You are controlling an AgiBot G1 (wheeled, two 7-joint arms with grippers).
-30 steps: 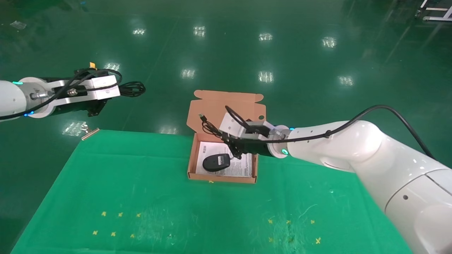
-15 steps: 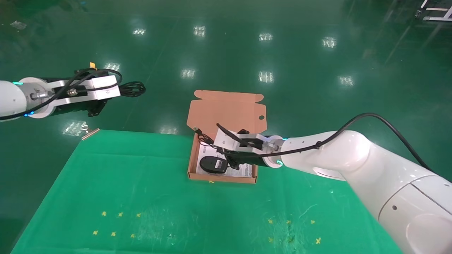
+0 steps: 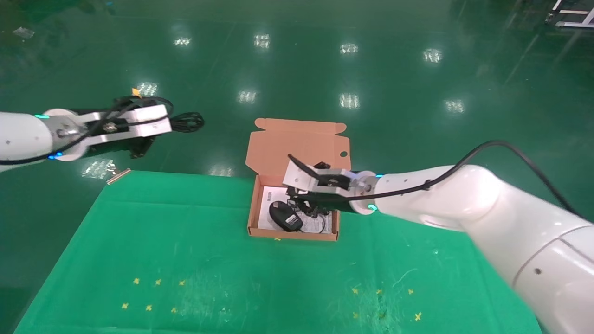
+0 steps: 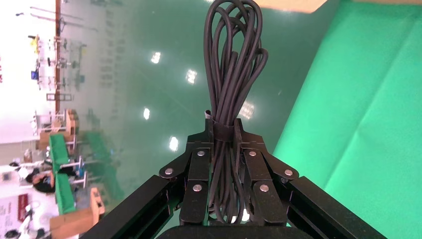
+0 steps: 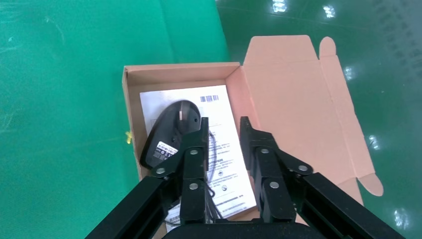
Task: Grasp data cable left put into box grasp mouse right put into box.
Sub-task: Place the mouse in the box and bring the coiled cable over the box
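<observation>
The salmon-orange box stands open on the green cloth with its lid laid back. The black mouse lies inside on a printed sheet, its white label showing and its thin cord beside it. My right gripper hovers just over the box, open and empty. In the right wrist view the mouse lies beside the open gripper. My left gripper is beyond the table's far edge, near its left corner, above the floor. It is shut on the looped data cable, which the left wrist view shows clamped in the gripper as a bundle.
The green cloth covers the table, with small yellow cross marks near its front. A white printed sheet lines the box floor. A small metal clip sits at the cloth's far left corner. Shiny green floor lies beyond the table.
The mouse's cord and plug, which stuck up over the lid, now lie in the box, and the mouse has turned. The left arm has moved a little right with the cable.
</observation>
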